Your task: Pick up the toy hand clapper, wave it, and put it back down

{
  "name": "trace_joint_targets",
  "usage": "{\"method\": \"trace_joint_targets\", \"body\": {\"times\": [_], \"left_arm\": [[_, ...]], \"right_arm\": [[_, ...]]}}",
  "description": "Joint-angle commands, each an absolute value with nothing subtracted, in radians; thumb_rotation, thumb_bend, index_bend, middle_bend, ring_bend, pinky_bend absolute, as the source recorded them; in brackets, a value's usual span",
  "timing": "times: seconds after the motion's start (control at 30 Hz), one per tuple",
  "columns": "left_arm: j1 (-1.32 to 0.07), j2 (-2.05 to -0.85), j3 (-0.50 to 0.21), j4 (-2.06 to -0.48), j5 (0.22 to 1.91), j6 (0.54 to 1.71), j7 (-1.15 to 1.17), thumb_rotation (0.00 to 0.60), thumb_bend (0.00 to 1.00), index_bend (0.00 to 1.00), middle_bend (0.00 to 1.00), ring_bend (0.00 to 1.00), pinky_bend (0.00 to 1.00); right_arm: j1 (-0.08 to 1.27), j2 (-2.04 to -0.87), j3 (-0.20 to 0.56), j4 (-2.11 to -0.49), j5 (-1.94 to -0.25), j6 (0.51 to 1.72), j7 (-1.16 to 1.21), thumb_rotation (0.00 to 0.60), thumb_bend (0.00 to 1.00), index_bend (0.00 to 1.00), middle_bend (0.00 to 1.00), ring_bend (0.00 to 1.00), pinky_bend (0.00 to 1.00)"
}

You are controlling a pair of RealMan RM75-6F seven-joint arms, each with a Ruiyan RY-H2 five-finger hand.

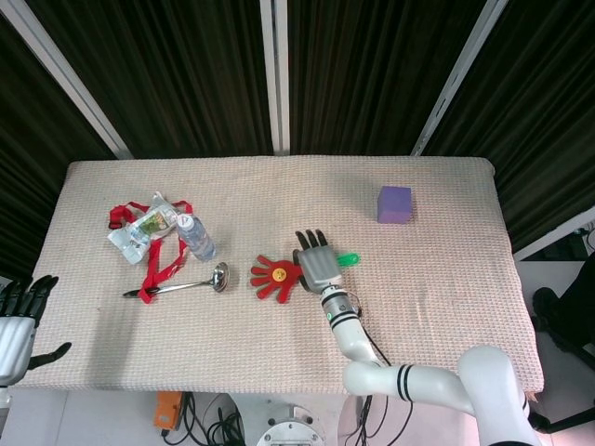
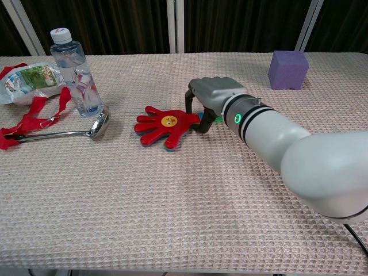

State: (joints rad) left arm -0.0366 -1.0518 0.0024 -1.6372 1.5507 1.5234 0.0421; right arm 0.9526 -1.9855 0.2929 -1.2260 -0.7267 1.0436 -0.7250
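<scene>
Clapper (image 2: 164, 126) lay flat on the table (image 2: 172, 218), mid-table, its red palm spreading toward the ladle (image 2: 69, 131) and its green handle (image 1: 347, 259) running under the right hand (image 2: 211, 95). Right hand sat over the handle end, fingers (image 2: 202, 122) stretched out with tips beyond the handle's far side; the thumb side came down just behind. Fingers looked still open over the handle, and whether they touched it could not be told from either view. In the head view the handle tip poked out on the far side of the hand, toward the purple block (image 1: 394, 203). The red palm rested on the cloth. Left hand (image 1: 16, 316) hung at the table's near-left corner, off the clapper, fingers spread, holding nothing. Bottle (image 2: 75, 72) stood upright beside the ladle bowl; a wrapped packet (image 2: 31, 80) and red strap (image 2: 40, 112) lay at far left.
</scene>
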Motion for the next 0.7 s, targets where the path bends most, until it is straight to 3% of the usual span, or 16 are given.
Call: {"method": "trace_joint_targets", "body": {"times": [0.03, 0.2, 0.4, 0.5, 0.7], "left_arm": [[-0.037, -1.052, 0.003, -1.638, 1.550, 1.522, 0.042, 0.600, 0.10, 0.04, 0.06, 0.00, 0.00], [-0.036, -1.051, 0.003, -1.639, 1.551, 1.522, 0.041, 0.600, 0.10, 0.04, 0.06, 0.00, 0.00], [-0.034, -1.051, 0.005, -1.639, 1.550, 1.524, 0.025, 0.600, 0.11, 0.04, 0.06, 0.00, 0.00], [-0.032, -1.049, 0.005, -1.641, 1.551, 1.526, 0.022, 0.600, 0.11, 0.04, 0.06, 0.00, 0.00], [-0.029, -1.044, 0.007, -1.652, 1.552, 1.528, 0.024, 0.600, 0.11, 0.04, 0.06, 0.00, 0.00]], "right_arm": [[0.947, -1.986, 0.290, -1.222, -0.737, 1.045, -0.718, 0.600, 0.31, 0.55, 0.11, 0.00, 0.00], [0.929, -1.976, 0.283, -1.227, -0.778, 1.049, -0.681, 0.600, 0.32, 0.66, 0.21, 0.00, 0.00], [0.876, -1.931, 0.278, -1.271, -0.902, 1.024, -0.473, 0.600, 0.33, 0.78, 0.40, 0.14, 0.03], [0.842, -1.896, 0.273, -1.307, -0.981, 1.012, -0.335, 0.600, 0.33, 0.84, 0.49, 0.26, 0.21], [0.779, -1.834, 0.270, -1.375, -1.110, 1.033, -0.104, 0.600, 0.33, 0.88, 0.59, 0.39, 0.54]]}}
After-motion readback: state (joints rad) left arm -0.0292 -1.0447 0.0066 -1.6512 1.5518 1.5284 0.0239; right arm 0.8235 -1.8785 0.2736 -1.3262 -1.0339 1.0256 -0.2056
